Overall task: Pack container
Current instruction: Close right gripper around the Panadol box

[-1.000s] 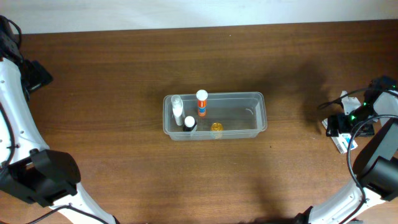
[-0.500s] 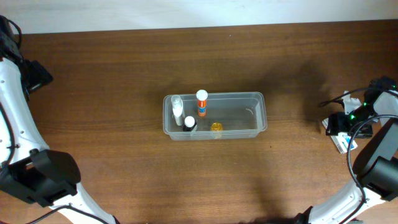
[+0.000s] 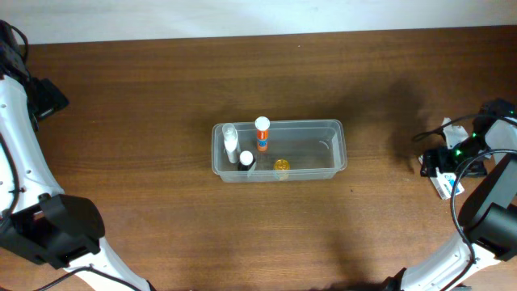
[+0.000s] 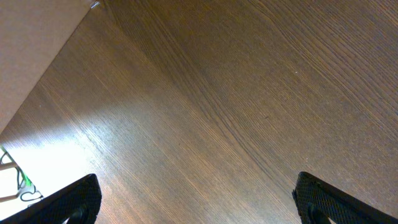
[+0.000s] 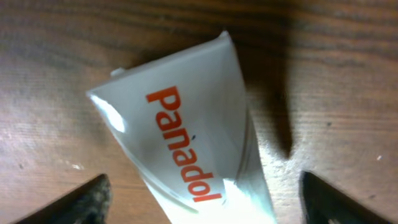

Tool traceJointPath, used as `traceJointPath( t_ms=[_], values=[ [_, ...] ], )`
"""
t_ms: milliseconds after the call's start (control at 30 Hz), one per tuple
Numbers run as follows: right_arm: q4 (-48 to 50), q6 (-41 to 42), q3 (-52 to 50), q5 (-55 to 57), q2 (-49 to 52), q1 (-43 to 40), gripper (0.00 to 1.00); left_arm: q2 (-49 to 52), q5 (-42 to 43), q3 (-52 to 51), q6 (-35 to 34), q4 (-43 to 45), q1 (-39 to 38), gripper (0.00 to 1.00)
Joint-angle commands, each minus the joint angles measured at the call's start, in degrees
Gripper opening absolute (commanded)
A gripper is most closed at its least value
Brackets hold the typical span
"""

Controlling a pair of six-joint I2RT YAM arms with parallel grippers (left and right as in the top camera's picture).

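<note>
The clear plastic container [image 3: 307, 149] sits mid-table. Inside stand a white bottle [image 3: 230, 142], an orange-labelled bottle with a white cap [image 3: 262, 134], a dark bottle with a white cap [image 3: 246, 159] and a small yellow item [image 3: 281, 166]. My right gripper [image 3: 443, 162] is at the table's right edge, low over a white box printed "Panadol" [image 5: 186, 149]. Its fingers [image 5: 93, 196] are spread wide on either side of the box, not touching it. My left gripper [image 4: 199, 205] is open over bare wood at the far left; its fingertips [image 4: 323, 199] show apart.
The right half of the container is free of items. The left arm's base [image 3: 56, 230] stands at the front left, the right arm's base [image 3: 358, 288] at the front right. A pale wall edge [image 4: 31, 50] runs along the table's back.
</note>
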Motion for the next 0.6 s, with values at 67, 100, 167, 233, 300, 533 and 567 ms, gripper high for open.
traceJointPath(
  t_ms=[67, 100, 167, 233, 300, 533, 567],
  values=[
    [0.1, -5.6, 0.0, -0.3, 0.6, 0.1, 0.79, 0.3, 0.4, 0.9, -0.2, 0.0, 0.3, 0.99],
    [0.1, -6.1, 0.0, -0.3, 0.6, 0.1, 0.78, 0.3, 0.4, 0.9, -0.2, 0.0, 0.3, 0.99],
    [0.1, -6.8, 0.0, -0.3, 0.7, 0.1, 0.76, 0.3, 0.4, 0.9, -0.2, 0.0, 0.3, 0.99],
    [0.1, -6.9, 0.0, -0.3, 0.8, 0.1, 0.73, 0.3, 0.4, 0.9, -0.2, 0.0, 0.3, 0.99],
    [0.1, -7.0, 0.0, -0.3, 1.0, 0.1, 0.73, 0.3, 0.4, 0.9, -0.2, 0.0, 0.3, 1.00],
    [-0.6, -6.9, 0.0, -0.4, 3.4, 0.1, 0.72, 0.3, 0.4, 0.9, -0.2, 0.0, 0.3, 1.00],
    [-0.6, -6.9, 0.0, -0.3, 3.7, 0.1, 0.72, 0.3, 0.4, 0.9, -0.2, 0.0, 0.3, 0.99]
  ],
)
